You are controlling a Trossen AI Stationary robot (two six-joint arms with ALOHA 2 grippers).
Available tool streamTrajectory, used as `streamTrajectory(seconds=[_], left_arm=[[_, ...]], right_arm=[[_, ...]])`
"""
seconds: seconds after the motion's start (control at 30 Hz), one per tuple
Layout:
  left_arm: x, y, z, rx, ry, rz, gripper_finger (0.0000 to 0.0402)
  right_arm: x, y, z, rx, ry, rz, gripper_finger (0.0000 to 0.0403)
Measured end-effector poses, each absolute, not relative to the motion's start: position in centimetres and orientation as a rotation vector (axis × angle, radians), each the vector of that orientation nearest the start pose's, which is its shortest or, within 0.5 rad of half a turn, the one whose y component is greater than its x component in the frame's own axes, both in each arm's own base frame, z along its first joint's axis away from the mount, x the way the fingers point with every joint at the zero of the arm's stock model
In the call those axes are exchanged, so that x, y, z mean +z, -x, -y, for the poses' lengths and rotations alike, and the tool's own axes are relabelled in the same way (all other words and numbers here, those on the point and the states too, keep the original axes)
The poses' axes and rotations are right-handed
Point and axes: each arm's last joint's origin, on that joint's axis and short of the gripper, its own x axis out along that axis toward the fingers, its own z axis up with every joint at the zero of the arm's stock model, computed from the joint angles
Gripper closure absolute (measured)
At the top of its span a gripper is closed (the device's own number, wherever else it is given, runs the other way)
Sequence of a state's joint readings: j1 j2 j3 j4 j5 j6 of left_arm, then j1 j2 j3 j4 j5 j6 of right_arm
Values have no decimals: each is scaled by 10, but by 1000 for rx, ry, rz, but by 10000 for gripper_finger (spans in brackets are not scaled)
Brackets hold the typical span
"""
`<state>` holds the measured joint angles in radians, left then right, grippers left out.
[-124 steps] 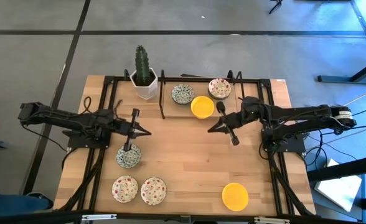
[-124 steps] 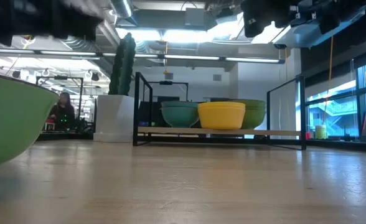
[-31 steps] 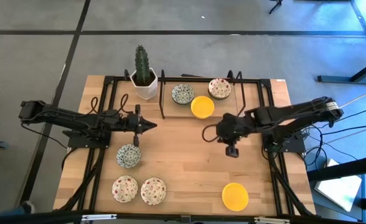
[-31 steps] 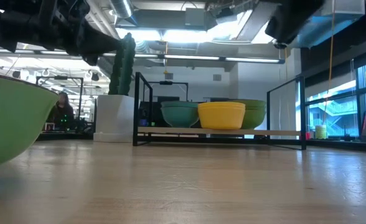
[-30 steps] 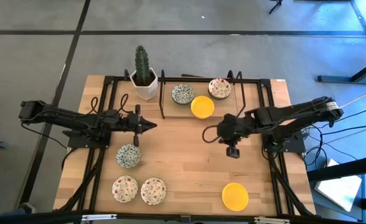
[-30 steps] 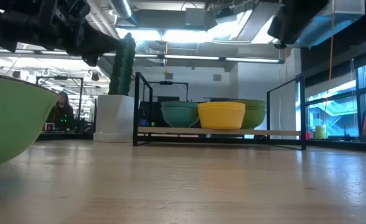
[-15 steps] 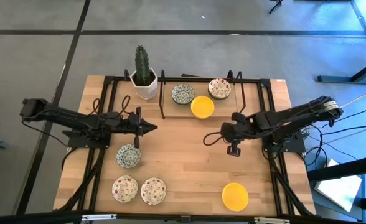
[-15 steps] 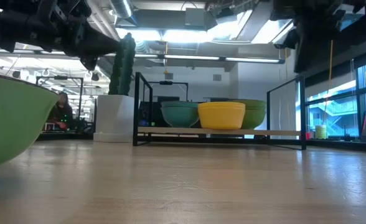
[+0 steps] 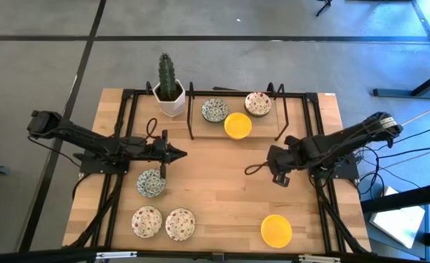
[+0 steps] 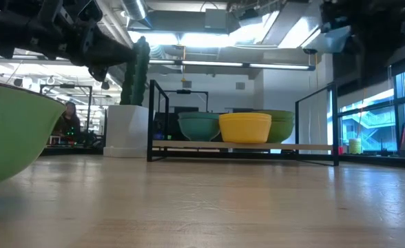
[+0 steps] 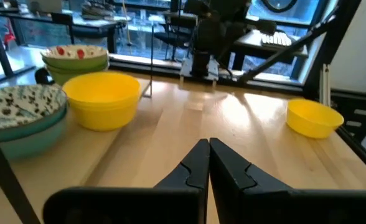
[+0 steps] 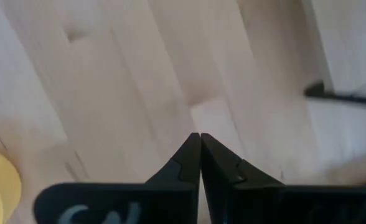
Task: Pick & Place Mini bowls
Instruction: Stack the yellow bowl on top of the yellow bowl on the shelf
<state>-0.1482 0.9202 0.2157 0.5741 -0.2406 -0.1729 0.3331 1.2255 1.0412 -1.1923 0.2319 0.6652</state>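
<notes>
Mini bowls stand on the black rack at the far edge: a blue-green one (image 9: 215,110), a yellow one (image 9: 238,125) and a red-speckled stack (image 9: 259,104). On the table rest a blue-green bowl (image 9: 151,183), two red-speckled bowls (image 9: 147,221) (image 9: 180,223) and a yellow bowl (image 9: 276,230). My left gripper (image 9: 182,153) is shut and lies level just far of the blue-green table bowl, pointing toward the table's right. My right gripper (image 9: 278,178) is shut and points steeply down over bare wood at mid right (image 12: 200,138), holding nothing.
A cactus in a white pot (image 9: 169,95) stands at the far left beside the rack (image 9: 191,120). The rack's upright bars (image 10: 149,120) rise between pot and bowls. Bare wood lies between the two grippers (image 9: 215,175).
My right gripper has drawn back toward the table's right edge and a little toward the near edge, sinking and tipping from slanted to steeply downward. It stays shut. My left gripper has kept almost in place.
</notes>
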Motion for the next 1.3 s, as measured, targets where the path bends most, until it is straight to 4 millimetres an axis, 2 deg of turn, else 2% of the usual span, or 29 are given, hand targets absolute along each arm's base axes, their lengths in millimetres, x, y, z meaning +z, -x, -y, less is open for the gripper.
streamTrajectory(seconds=[0.17, 0.43, 0.6, 1.3], left_arm=[[184, -182, 24, 89, 150, -138, 395], [190, -183, 28, 58, 128, -70, 396], [191, -183, 29, 56, 111, -67, 397], [191, -183, 28, 105, 128, -62, 395]], right_arm=[[270, -180, -73, -396, -205, -1320, 364], [271, -175, -79, -382, -93, -1303, 260], [271, -175, -79, -388, -81, -1293, 222], [272, -181, -81, -373, -93, -1228, 229]])
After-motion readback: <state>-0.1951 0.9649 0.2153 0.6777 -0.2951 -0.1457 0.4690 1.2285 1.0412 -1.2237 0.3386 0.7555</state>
